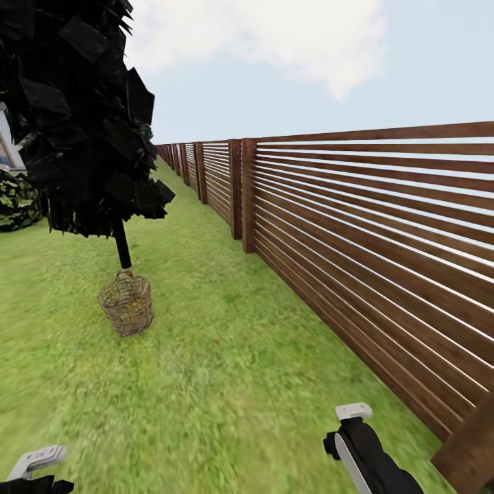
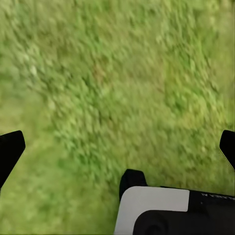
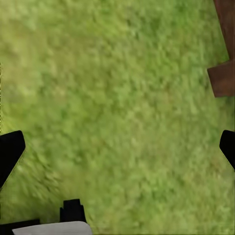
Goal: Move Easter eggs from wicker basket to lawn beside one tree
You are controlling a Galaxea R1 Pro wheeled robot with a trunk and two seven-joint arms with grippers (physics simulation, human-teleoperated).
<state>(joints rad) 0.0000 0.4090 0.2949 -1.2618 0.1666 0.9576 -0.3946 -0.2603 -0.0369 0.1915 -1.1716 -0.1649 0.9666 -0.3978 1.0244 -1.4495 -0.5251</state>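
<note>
— Both grippers, left gripper (image 2: 117, 147) and right gripper (image 3: 117, 147), hang with fingers spread, holding nothing, above the lawn (image 1: 226, 384).
— Basket?
— The wicker basket (image 1: 125, 304) stands touching the dark cone tree (image 1: 82, 116), well apart from you.
— Risk?
— You may choose that tree; it probably doesn't count.

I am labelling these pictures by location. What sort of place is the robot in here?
It looks like a fenced garden or backyard, outdoors under open sky. A lawn of mottled green grass covers the ground, a brown slatted wooden fence runs along one side, and a dark tree stands behind a wicker basket.
</note>
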